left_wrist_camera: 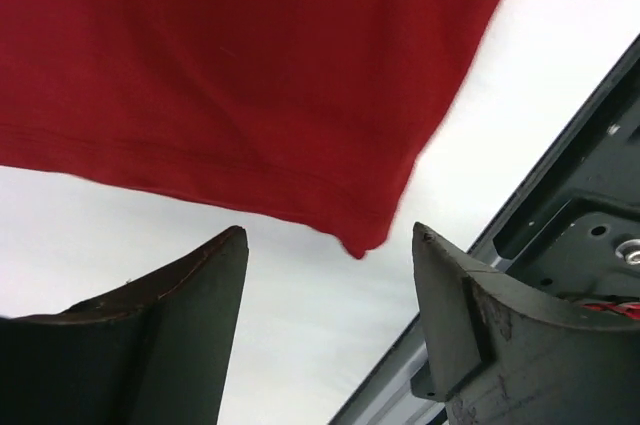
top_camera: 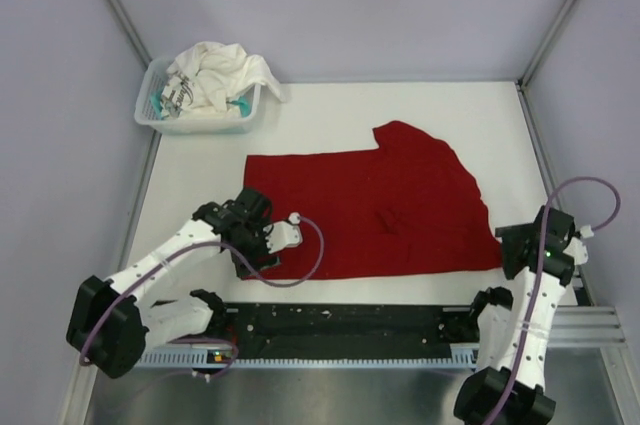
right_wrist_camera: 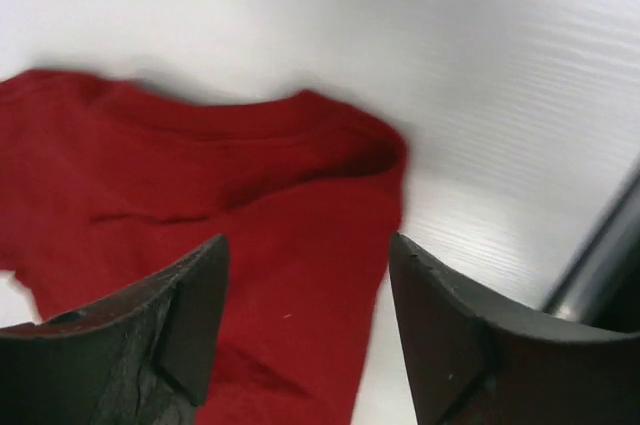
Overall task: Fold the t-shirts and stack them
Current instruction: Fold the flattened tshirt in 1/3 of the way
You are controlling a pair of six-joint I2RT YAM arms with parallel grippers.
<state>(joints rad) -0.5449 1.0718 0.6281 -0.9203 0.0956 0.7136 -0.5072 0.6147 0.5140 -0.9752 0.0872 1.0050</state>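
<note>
The top external camera looks steeply down from above and behind the arm bases, taking in the whole flat white tabletop [top_camera: 350,110]. Each wrist camera sits close behind its own end effector, the left gripper [left_wrist_camera: 329,235] and the right gripper [right_wrist_camera: 308,240], and faces out between the dark jaws at the surface just ahead. All three views share the deep red cloth t-shirt [top_camera: 400,205], which lies just ahead of both grippers.

The red t-shirt [top_camera: 380,210] just ahead of the left hand [left_wrist_camera: 330,240] is plain deep red; the white t-shirt [top_camera: 215,73] far beyond it is plain, the counter [top_camera: 330,105] white.
</note>
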